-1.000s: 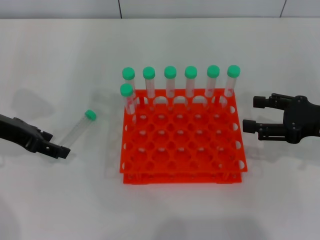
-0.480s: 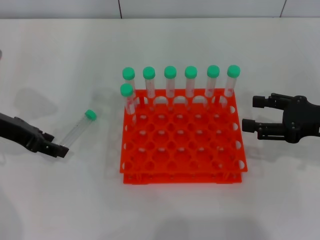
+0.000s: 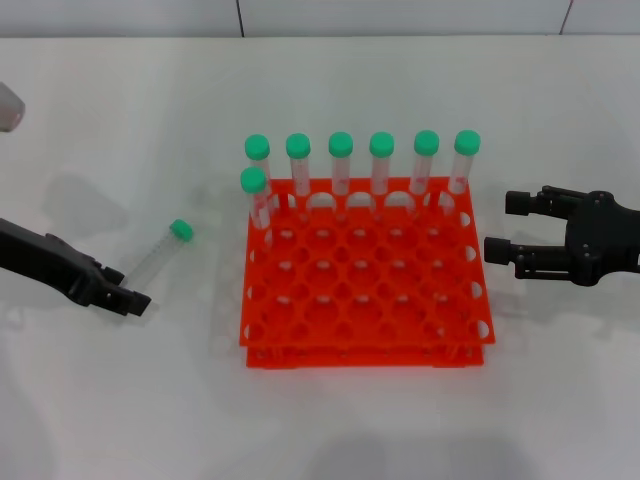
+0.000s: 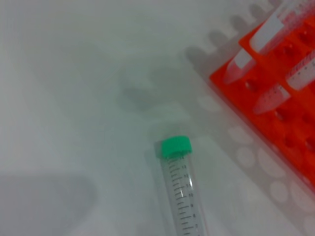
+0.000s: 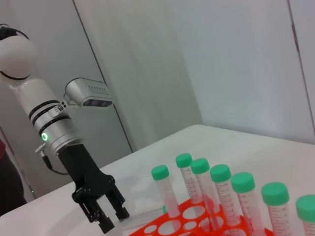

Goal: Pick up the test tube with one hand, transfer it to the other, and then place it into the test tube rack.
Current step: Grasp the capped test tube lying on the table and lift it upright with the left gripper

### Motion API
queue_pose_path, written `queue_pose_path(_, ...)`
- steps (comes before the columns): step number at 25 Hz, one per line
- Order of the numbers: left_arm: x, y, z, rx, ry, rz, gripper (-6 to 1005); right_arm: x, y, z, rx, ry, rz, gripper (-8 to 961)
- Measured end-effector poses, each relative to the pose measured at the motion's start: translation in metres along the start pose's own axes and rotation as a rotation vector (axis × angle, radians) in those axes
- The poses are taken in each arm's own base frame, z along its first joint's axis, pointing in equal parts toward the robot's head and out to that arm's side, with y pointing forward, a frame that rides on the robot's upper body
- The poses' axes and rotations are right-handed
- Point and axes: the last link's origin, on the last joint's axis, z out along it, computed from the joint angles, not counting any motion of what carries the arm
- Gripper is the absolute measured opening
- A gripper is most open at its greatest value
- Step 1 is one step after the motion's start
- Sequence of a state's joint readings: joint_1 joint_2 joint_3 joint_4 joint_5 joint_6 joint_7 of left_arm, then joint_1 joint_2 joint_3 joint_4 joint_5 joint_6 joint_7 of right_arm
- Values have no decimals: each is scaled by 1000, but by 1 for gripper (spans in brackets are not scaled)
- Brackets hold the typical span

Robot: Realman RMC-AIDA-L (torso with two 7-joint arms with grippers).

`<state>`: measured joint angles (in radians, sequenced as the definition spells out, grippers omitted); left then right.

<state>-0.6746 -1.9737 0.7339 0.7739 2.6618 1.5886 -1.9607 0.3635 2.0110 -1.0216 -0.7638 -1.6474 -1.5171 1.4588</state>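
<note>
Risk: the left gripper [image 3: 130, 300], fingers slightly parted and empty, could nudge the round test tube [image 3: 160, 255] and roll it across the white table [image 3: 120, 400] — the tube lies flat just beyond the fingertips, green cap [image 3: 180, 229] pointing away. Farther off, the orange-red test tube rack [image 3: 365, 280] holds seven capped tubes, and beside it the right gripper [image 3: 500, 228] hovers spread open, holding nothing.

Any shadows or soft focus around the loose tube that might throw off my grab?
Head view: even light; the test tube lies sharp on the white table, faint grey arm shadow up-left of it, left gripper at its base. Left wrist view: green cap and graduations readable, soft shadow patches nearby, rack edge blurred. Right wrist view: background wall bright, the rack's tubes crisp.
</note>
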Motion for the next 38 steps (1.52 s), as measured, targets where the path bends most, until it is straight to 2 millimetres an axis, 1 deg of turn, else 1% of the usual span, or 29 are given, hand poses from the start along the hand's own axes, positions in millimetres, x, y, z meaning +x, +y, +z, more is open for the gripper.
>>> queue_pose_path(17, 1, -1, 3, 12, -8, 3, 578, 1, 0, -1, 6, 0, 3, 844)
queue_pose_path(25, 3, -5, 1, 33, -26, 5, 439, 2, -2, -2, 17, -2, 6, 843)
queue_pose_path(38, 8, -5, 1, 49, -46, 19, 441, 1, -3, -2, 24, -2, 6, 844)
